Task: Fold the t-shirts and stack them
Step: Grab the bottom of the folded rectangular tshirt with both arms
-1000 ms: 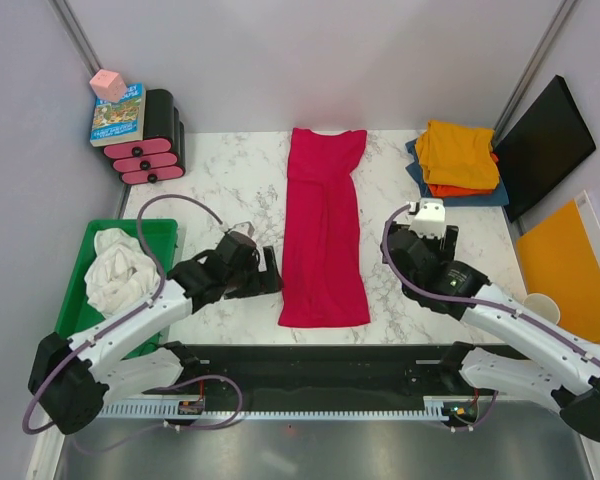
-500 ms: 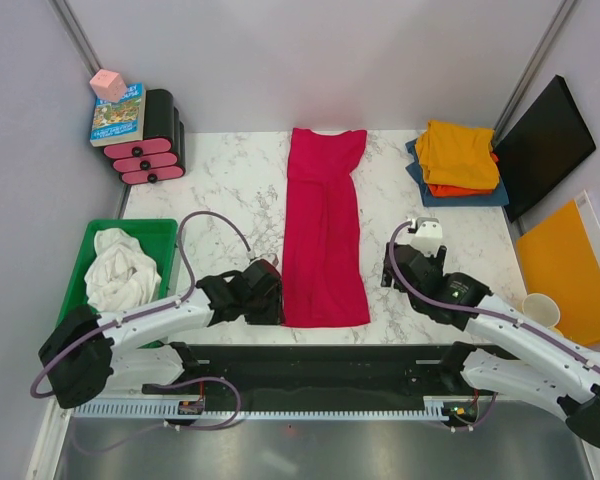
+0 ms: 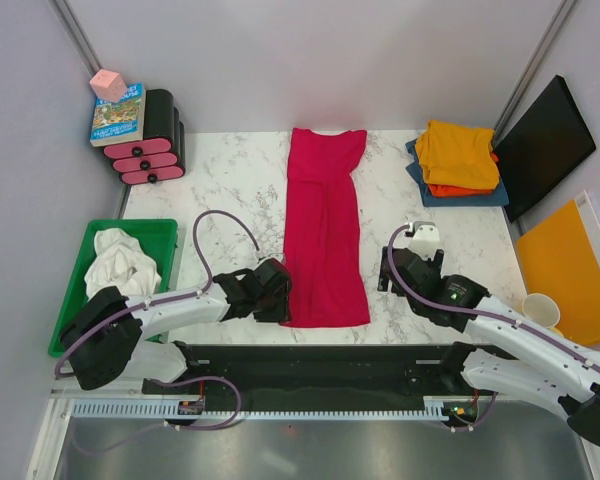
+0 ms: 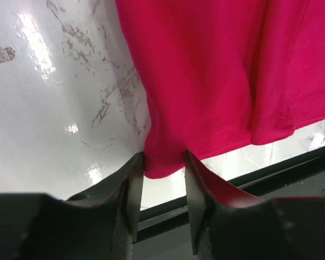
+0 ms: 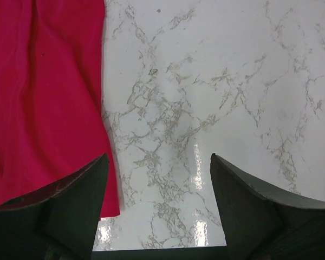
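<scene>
Both arms have swung in to the near end of the crimson t-shirt: the left claw has slid from the open marble to the shirt's near left corner, and the right claw has dropped back toward the tabletop's near edge. The shirt lies as a long strip down the middle of the tabletop, collar at the far edge, hem at the near edge.

The left claw is closing on the hem's corner, with cloth between its fingers. The right claw is spread wide and holds nothing; one finger is over the shirt's right border, the other over bare marble.

The step looks like the crosswise fold. Next, the right claw probably needs to shift onto the near right corner and close, so both can lift the hem evenly toward the collar.

The glossy white marble has grey veins, and pale walls enclose it. Folded t-shirts sit at the far right corner, and a white t-shirt fills a green bin off the left edge.
</scene>
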`<state>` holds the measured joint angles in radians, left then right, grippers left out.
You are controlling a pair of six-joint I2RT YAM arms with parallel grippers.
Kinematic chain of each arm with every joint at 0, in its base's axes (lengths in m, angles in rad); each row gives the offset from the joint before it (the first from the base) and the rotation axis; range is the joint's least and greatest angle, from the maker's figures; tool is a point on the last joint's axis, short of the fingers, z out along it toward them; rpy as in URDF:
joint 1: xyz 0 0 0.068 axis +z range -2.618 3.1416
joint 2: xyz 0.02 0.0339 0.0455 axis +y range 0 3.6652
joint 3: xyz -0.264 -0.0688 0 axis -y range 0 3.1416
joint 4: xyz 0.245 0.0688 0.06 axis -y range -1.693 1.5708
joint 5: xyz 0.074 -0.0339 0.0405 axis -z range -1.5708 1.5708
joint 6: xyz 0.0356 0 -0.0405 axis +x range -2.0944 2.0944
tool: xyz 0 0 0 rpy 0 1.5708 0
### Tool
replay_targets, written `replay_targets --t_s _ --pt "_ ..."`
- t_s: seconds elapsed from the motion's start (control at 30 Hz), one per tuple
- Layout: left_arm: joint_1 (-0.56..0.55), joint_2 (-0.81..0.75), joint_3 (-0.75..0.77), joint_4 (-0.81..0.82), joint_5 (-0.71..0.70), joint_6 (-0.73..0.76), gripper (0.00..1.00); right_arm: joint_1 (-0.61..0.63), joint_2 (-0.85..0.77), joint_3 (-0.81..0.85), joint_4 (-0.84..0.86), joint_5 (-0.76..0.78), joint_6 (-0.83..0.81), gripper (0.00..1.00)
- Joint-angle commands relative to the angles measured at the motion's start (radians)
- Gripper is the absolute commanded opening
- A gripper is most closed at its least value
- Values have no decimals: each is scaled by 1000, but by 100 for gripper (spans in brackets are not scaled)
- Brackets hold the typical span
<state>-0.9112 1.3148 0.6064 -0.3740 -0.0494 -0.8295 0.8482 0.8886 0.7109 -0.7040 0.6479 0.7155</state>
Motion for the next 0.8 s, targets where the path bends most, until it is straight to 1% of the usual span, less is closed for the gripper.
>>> replay_targets --t_s 0.0,0.03,0.13,0.17,0.23,0.3,0.37,0.43,0.53,0.67,0.77 --pt "-2 -26 -14 37 -9 -29 40 5 -5 -5 5 -11 24 83" --pt "0 -29 -20 40 -10 -31 39 6 -5 -8 5 -14 30 83" --pt "-2 -32 -40 38 -7 -37 29 15 -7 -30 6 -36 55 83" --pt "-2 -32 -45 38 -4 -39 22 17 -10 -37 8 -42 62 83" --pt "-2 -35 -48 38 2 -46 20 22 -13 -63 12 -66 91 83" --pt "0 -37 -54 38 5 -51 12 25 -13 -86 40 -102 116 83" --pt "0 -35 -57 38 6 -53 2 32 -8 -132 82 -158 137 84" --pt "-2 -29 -59 38 9 -51 2 40 9 -169 109 -200 166 85" --pt "0 -20 -56 38 16 -46 2 69 29 -203 158 -212 193 86" --pt "-2 -12 -46 40 20 -39 2 101 70 -220 216 -223 205 81" --pt "0 -6 -43 38 26 -39 2 112 99 -228 251 -226 210 80"
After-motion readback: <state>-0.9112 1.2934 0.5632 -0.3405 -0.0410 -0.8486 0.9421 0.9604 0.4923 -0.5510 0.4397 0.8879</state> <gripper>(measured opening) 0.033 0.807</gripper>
